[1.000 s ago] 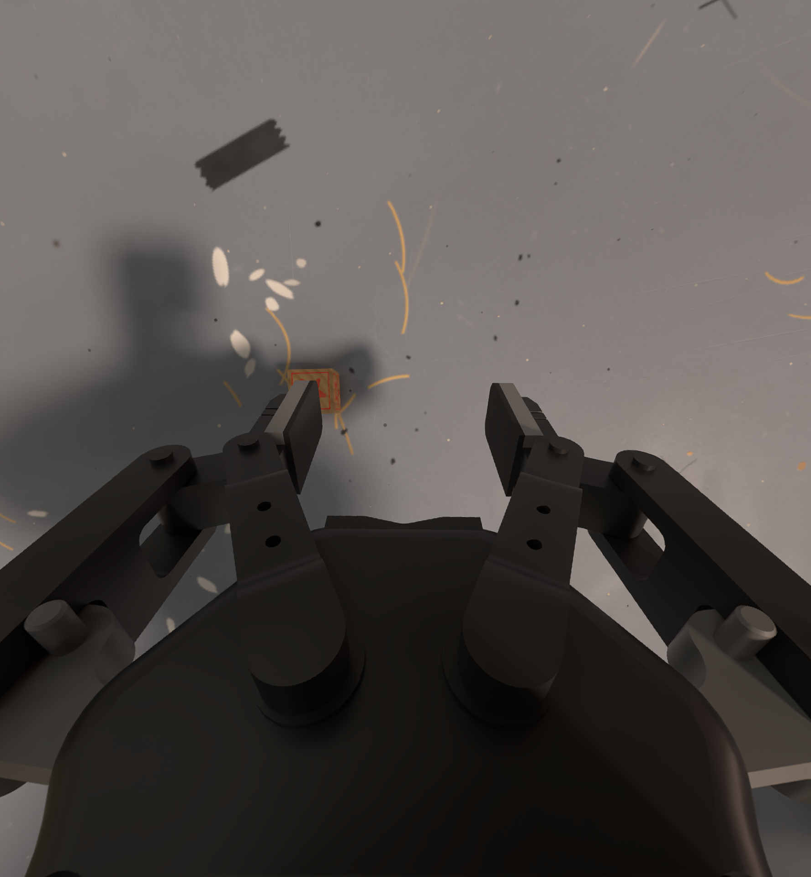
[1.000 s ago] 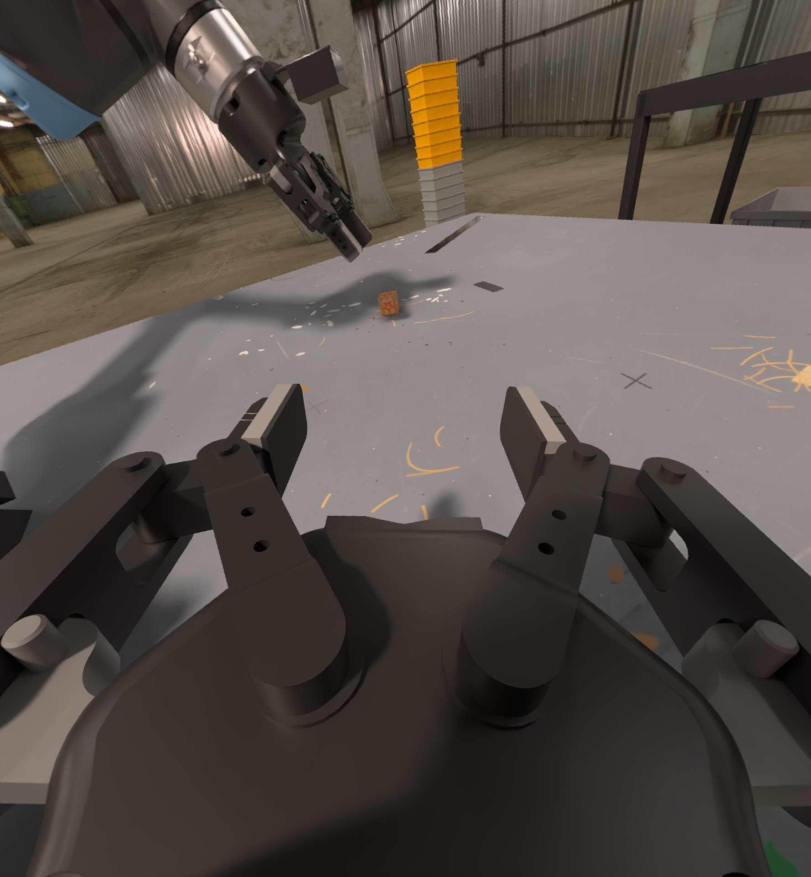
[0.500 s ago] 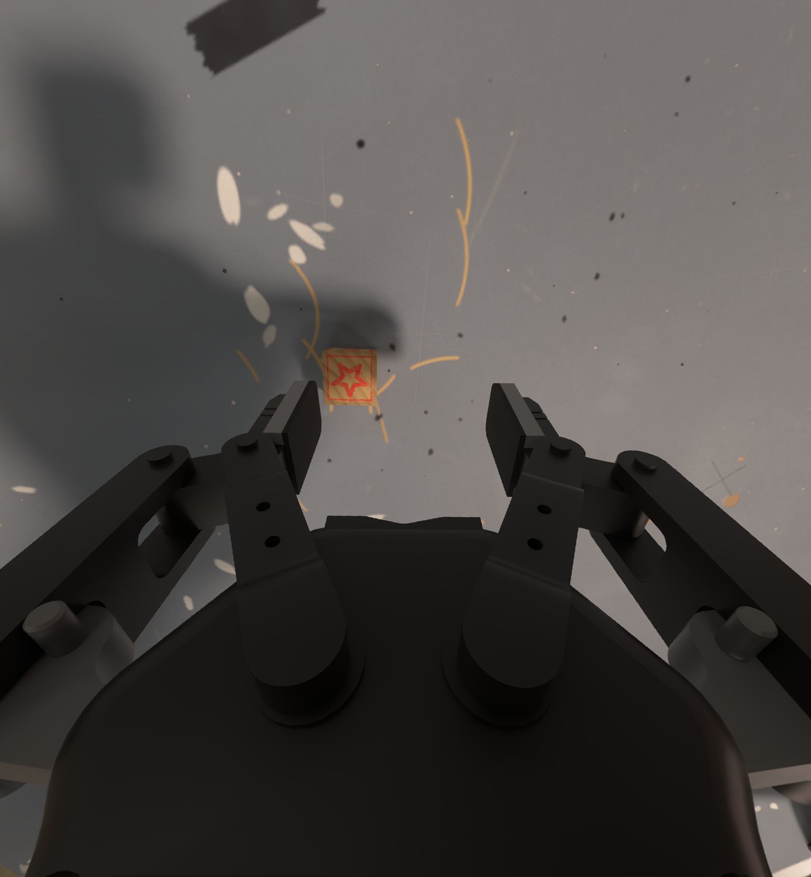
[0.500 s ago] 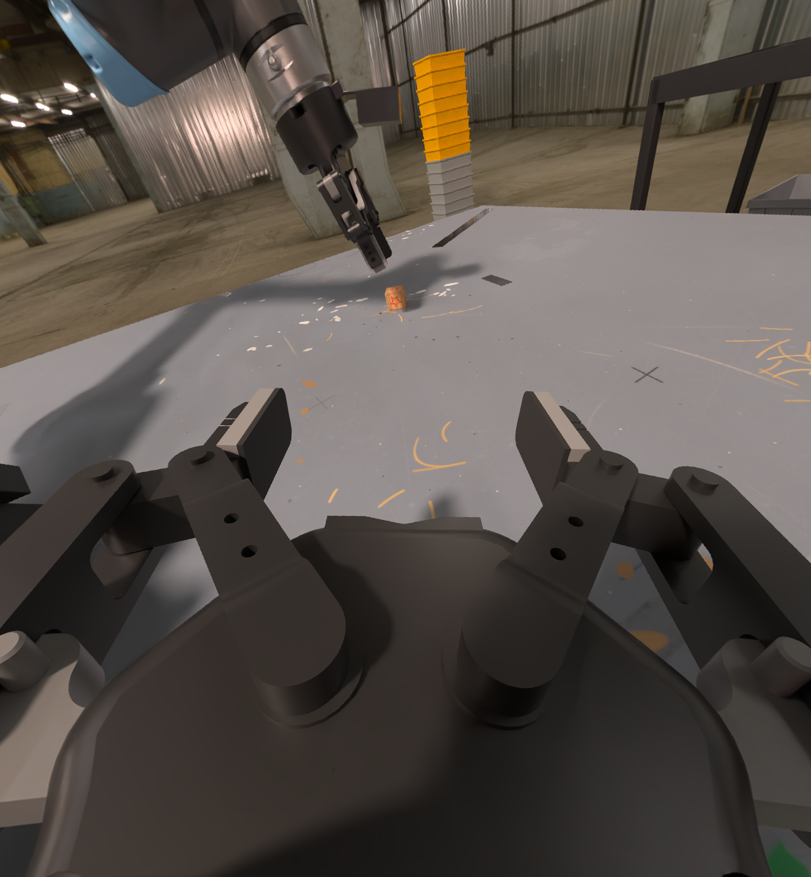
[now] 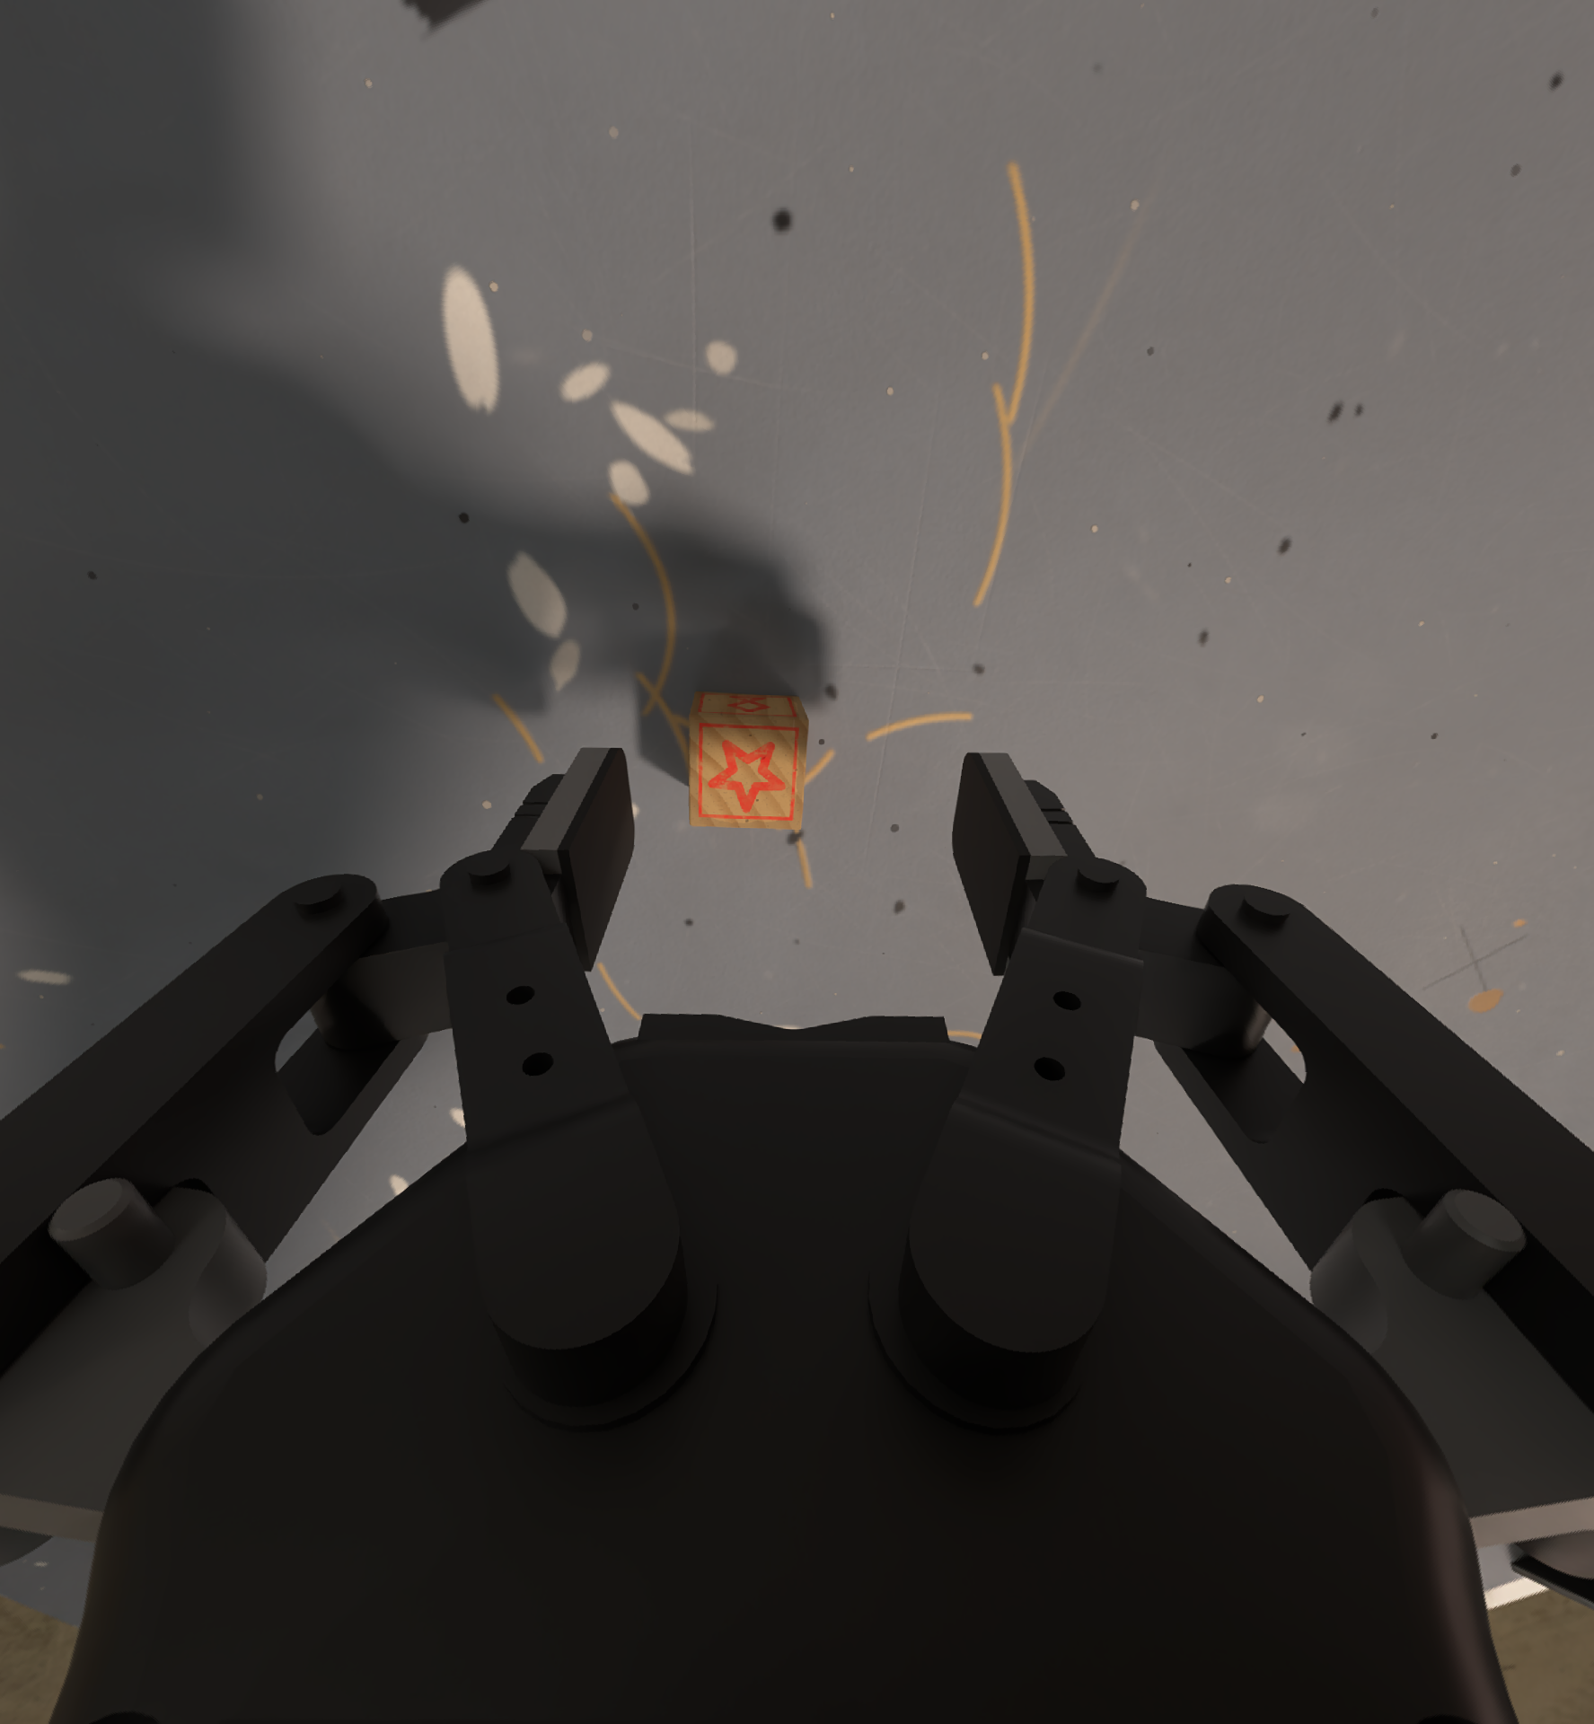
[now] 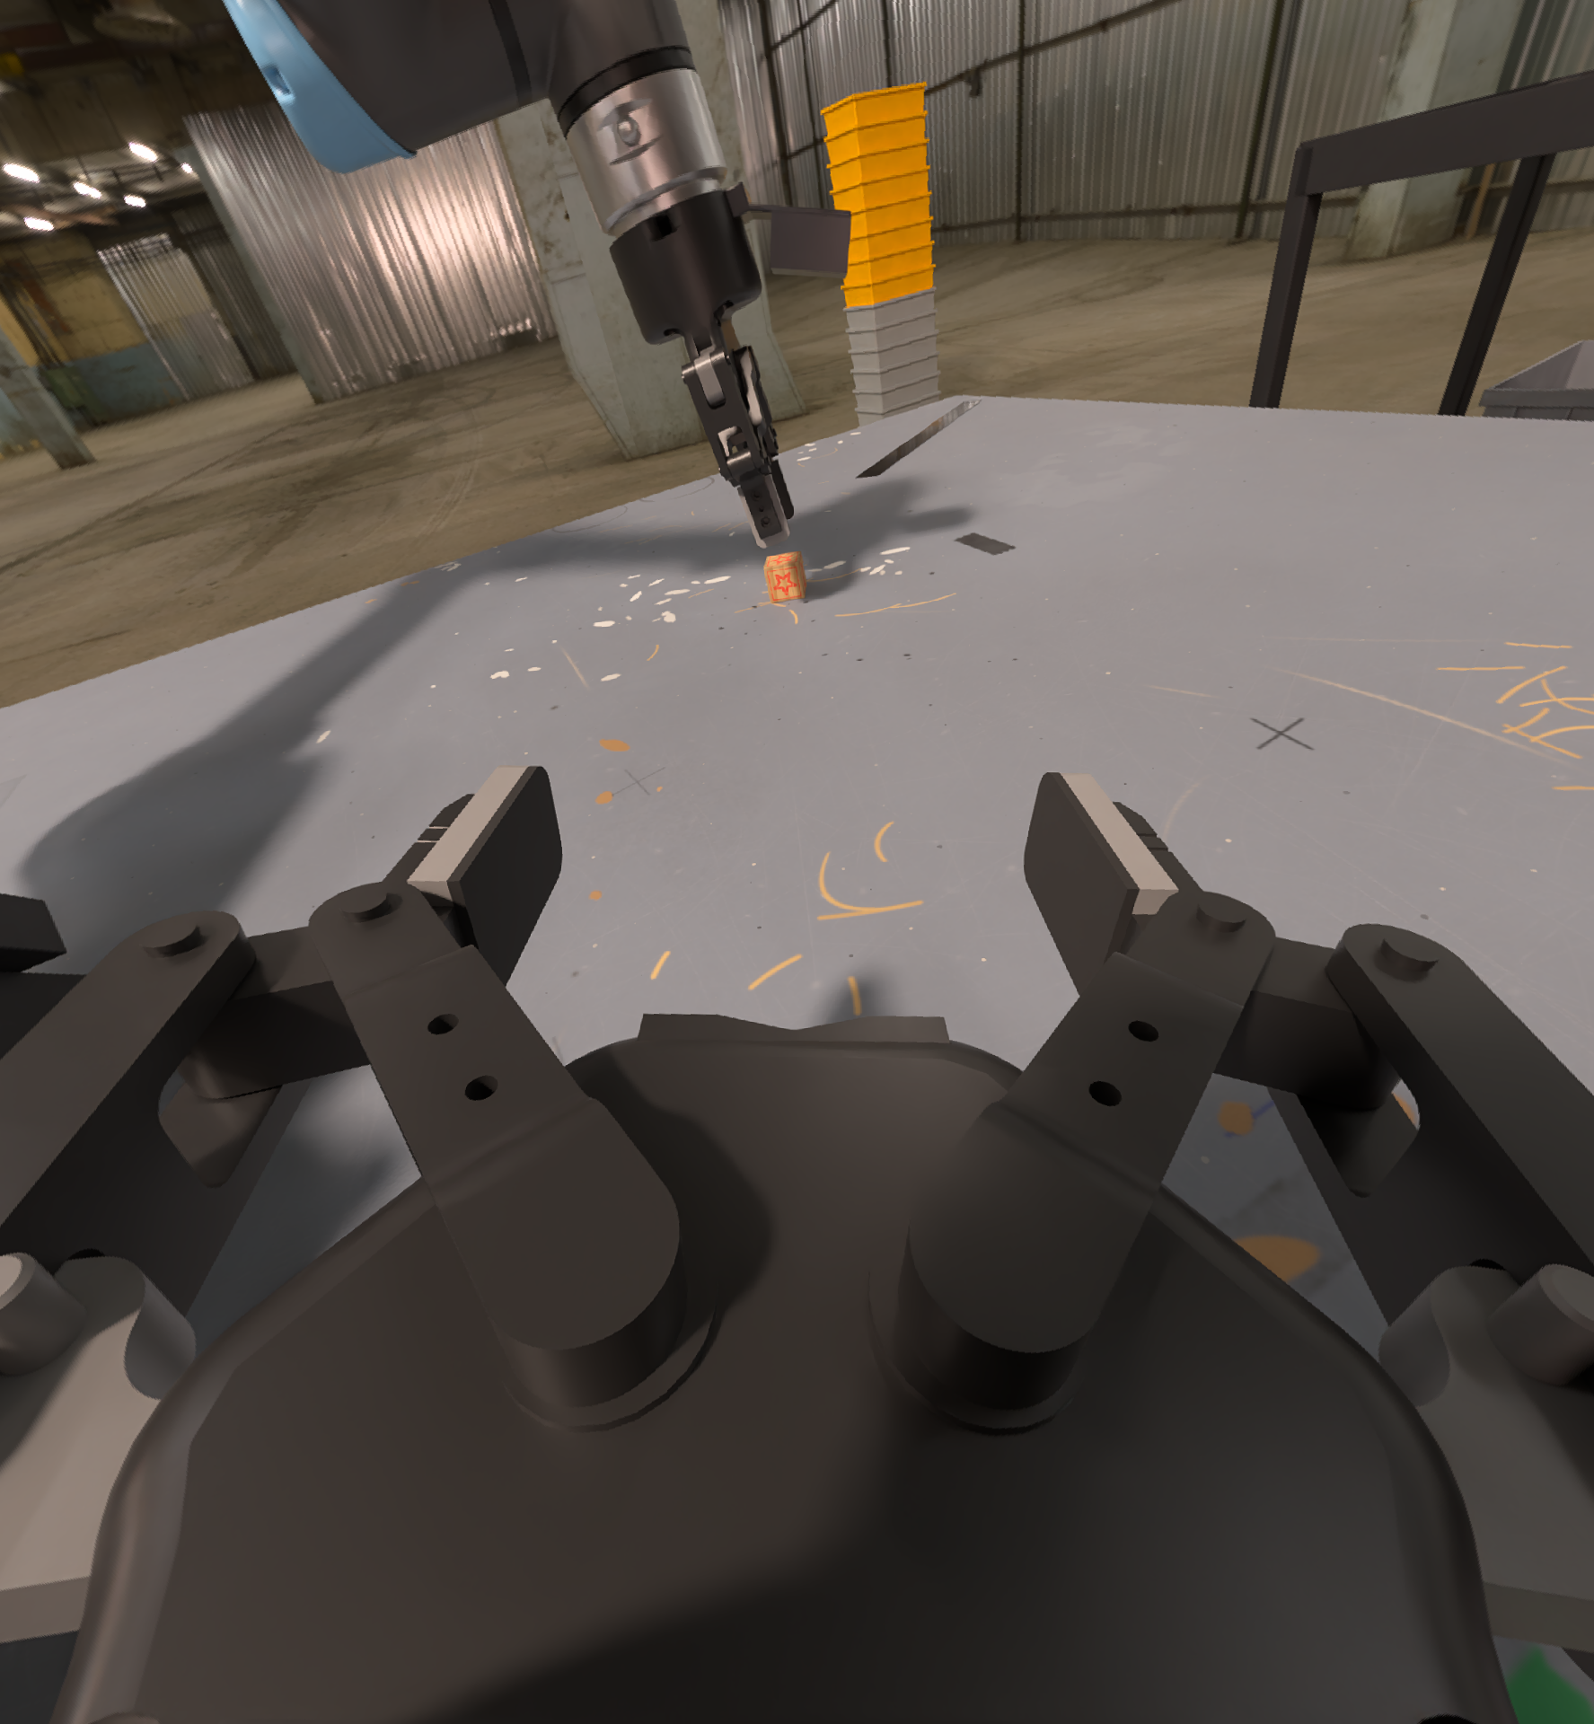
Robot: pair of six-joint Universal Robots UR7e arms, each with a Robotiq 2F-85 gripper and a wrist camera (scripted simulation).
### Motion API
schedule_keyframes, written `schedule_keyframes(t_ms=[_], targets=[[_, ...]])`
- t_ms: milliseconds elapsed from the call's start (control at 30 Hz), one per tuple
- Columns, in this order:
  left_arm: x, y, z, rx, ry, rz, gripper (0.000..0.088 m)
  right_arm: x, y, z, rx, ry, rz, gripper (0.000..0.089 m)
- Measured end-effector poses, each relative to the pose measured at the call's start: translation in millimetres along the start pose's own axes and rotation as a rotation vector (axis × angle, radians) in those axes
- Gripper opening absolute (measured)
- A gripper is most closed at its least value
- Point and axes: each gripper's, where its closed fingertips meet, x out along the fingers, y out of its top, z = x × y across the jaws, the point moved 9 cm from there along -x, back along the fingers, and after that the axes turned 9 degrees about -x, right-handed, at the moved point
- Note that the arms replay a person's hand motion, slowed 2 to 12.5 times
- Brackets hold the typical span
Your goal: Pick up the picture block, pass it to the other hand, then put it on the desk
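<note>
The picture block [image 5: 744, 761] is a small wooden cube with a red star on its top face. It sits on the grey desk [image 5: 1241, 466]. My left gripper [image 5: 791, 821] is open and empty, pointing down, just above the block, which shows between its fingers. In the right wrist view the block [image 6: 784, 576] lies far off on the desk [image 6: 1101, 653], with the left gripper [image 6: 768, 522] hanging right over it. My right gripper [image 6: 793, 830] is open and empty, low over the near part of the desk.
Orange scratches and white flecks mark the desk around the block. A dark tape strip [image 6: 984, 543] lies behind it. A grey bin [image 6: 1586, 382] and a black frame [image 6: 1427, 233] stand at the far right. Stacked yellow and grey crates [image 6: 881, 243] stand beyond the desk.
My left gripper has come down and swung over the block, which now looks larger and sits between its fingers. My right gripper has opened wider and barely moved.
</note>
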Motion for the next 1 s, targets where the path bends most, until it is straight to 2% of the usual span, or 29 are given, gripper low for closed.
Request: schedule_keyframes(t_ms=[433,733,867,1000], targets=[[10,5,-4,0.021,0.017,-0.086,0.0524,0,-0.6,-1,-0.017,0.005,-0.019,0.0854],[15,7,-6,0.045,0.051,-0.131,0.0375,0,-0.6,-2,-0.027,0.008,-0.031,0.0854],[16,8,-7,0.05,0.055,-0.143,0.0249,0,-0.6,-2,-0.032,0.01,-0.035,0.0854],[16,10,-7,0.051,0.05,-0.149,0.025,1,-0.7,-3,-0.037,0.011,-0.041,0.0854]])
